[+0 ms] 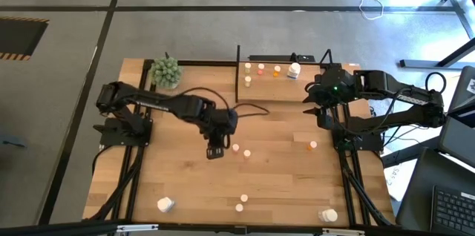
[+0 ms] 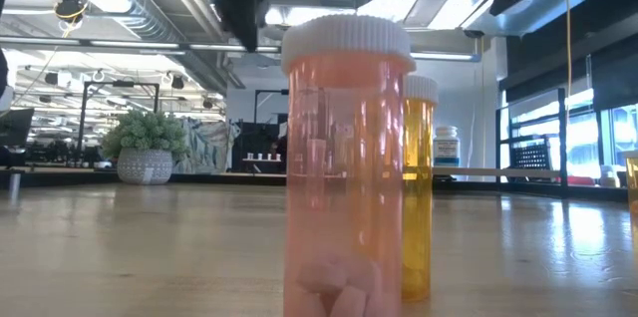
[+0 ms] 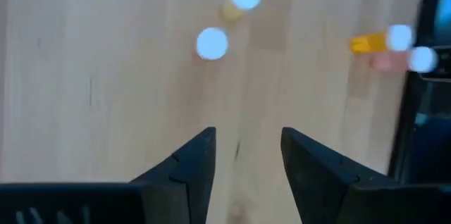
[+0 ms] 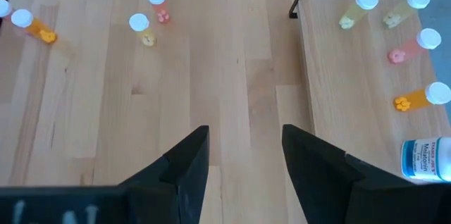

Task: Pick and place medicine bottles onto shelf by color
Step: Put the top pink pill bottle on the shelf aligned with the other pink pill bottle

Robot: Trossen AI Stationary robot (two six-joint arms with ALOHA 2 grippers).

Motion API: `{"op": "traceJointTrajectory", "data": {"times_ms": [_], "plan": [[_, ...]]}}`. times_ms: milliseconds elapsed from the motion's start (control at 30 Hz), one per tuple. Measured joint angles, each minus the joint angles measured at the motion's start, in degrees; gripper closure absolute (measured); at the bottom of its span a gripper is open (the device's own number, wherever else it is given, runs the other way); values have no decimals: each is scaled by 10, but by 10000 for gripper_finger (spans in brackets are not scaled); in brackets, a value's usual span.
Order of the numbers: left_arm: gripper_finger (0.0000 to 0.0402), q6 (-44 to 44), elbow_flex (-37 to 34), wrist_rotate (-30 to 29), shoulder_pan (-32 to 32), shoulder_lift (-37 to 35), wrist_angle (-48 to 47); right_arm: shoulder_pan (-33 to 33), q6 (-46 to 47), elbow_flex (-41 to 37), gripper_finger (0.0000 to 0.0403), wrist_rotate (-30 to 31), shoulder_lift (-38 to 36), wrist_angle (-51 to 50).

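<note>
1. The bottles are split between two places. Five already stand on the shelf [image 1: 276, 80] at the table's far edge: a yellowish pair [image 4: 366, 1] by its left end, then a pink one [image 4: 428, 39], an orange one [image 4: 437, 93] and a white bottle [image 1: 295, 70] with a blue label. That order suggests sorting by colour along the board.
2. The rest are loose on the table [image 1: 178, 184]. A close pair [image 1: 236, 148] sits mid-table, an orange one [image 1: 312, 145] lies further right, two more [image 1: 243, 200] stand near the front edge, and a big white bottle [image 1: 165, 205] lies in each front corner.
3. The left gripper [image 1: 214, 149] hangs over mid-table just left of the close pair. Its jaws stand apart with only bare wood between them, so nothing is held. Judging by its aim, that pair is the next pick.
4. The right gripper [image 1: 320, 95] waits just off the shelf's right end, jaws apart and empty, likely kept clear of the left arm's reach.
5. A plant [image 1: 166, 72] sits at the far-left corner, well away from the work.
6. In the low view a pink bottle [image 2: 346, 167] and an amber one [image 2: 418, 185] stand upright near the camera, so either can be taken from above.
</note>
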Motion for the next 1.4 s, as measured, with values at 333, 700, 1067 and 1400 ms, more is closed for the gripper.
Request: {"op": "traceJointTrajectory", "data": {"times_ms": [333, 700, 1067, 1400], "plan": [[247, -118, -167, -120, -71, -149, 133, 0, 2, 0, 221, 0, 0, 23], [247, -109, -434, -188, -118, -262, 465, 0, 3, 0, 221, 0, 0, 85], [247, -108, -579, -228, -117, -176, 750, 0, 4, 0, 221, 0, 0, 100], [247, -78, -563, -232, -116, -12, 901, 0, 4, 0, 221, 0, 0, 100]]}}
